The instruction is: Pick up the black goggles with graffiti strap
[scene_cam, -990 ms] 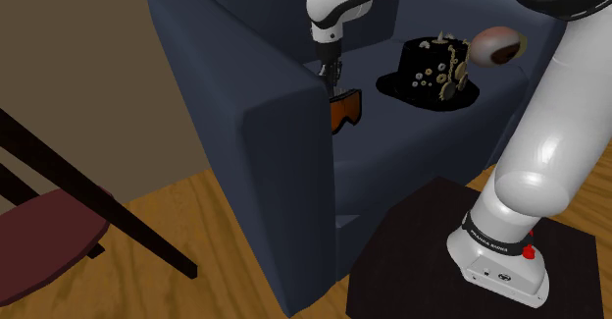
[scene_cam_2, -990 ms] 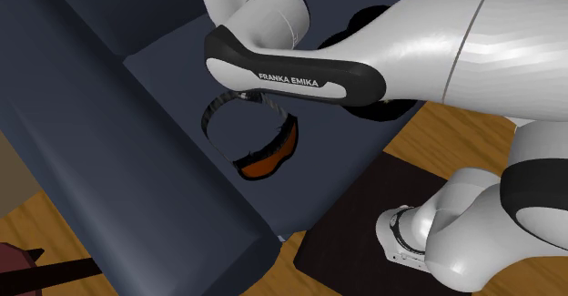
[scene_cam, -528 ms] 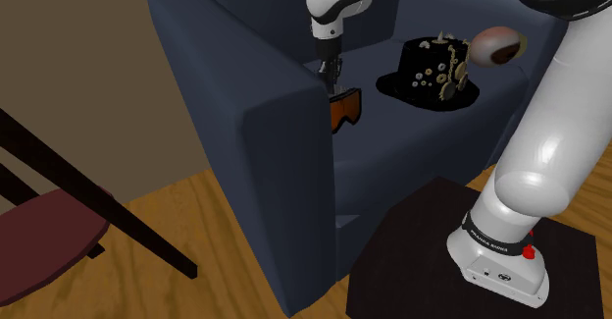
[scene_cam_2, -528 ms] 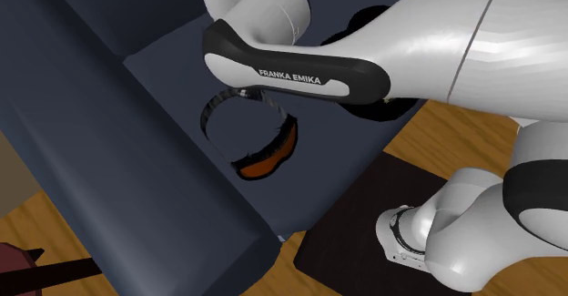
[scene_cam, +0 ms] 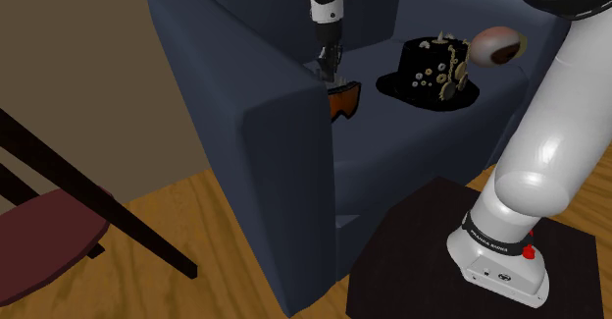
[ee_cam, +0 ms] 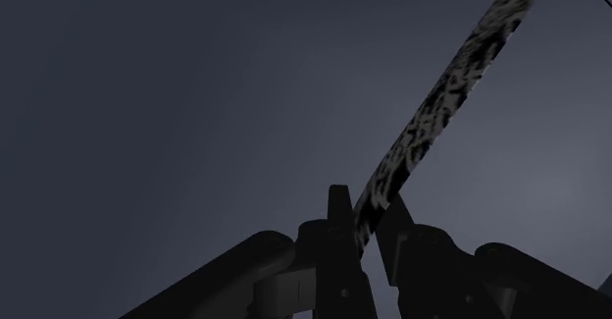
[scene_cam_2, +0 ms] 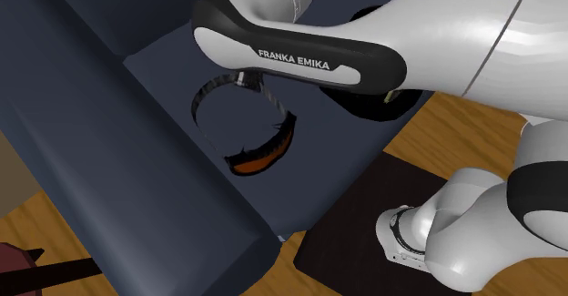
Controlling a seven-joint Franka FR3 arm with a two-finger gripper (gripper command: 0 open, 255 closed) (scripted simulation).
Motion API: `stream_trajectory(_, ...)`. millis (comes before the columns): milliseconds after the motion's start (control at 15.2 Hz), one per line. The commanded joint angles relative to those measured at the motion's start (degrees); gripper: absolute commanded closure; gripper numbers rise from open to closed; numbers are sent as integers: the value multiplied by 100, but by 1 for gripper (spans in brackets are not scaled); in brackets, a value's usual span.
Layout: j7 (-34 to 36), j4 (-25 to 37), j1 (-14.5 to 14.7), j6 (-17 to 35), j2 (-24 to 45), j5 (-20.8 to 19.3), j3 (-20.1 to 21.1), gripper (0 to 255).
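The gripper (ee_cam: 368,221) was seen clenched on the strap (ee_cam: 432,121) of the goggles (scene_cam: 343,101). In the wrist view the band, patterned in black and white, was pinched between the two black fingers (ee_cam: 339,209). From there it was drawn out straight over dark blue upholstery.

In the shoulder view the gripper was pointed downward at the inner side of the sofa's (scene_cam: 265,140) near armrest (scene_cam: 284,106). The goggles were placed directly under it, just beside that armrest and over the seat. Their black frame was tilted, and the orange lens was turned toward the camera.

In the second exterior view the strap was seen as an open loop running up under the white arm (scene_cam_2: 300,62), with the frame and lens at the loop's lower end. Whether the frame was touching the cushion could not be told.

A black hat (scene_cam: 430,77) trimmed with pale round ornaments was set on the seat, to the shoulder view's right of the goggles and apart from them. A brown and white ball (scene_cam: 498,45) was seen beyond the hat, near the far armrest.

The dark stand (scene_cam: 412,258) was placed on the wooden floor (scene_cam: 196,209) in front of the sofa. A dark red chair (scene_cam: 49,231) with black legs was seen at the shoulder view's lower left, before a tan wall (scene_cam: 69,52).
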Motion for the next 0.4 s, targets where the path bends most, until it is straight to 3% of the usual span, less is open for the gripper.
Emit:
stream_trajectory(0, -4, 173, -1, -160, 13, 2, -1, 255)
stream_trajectory(330, -8, 426, -1, -405, 21, 3, -1, 255)
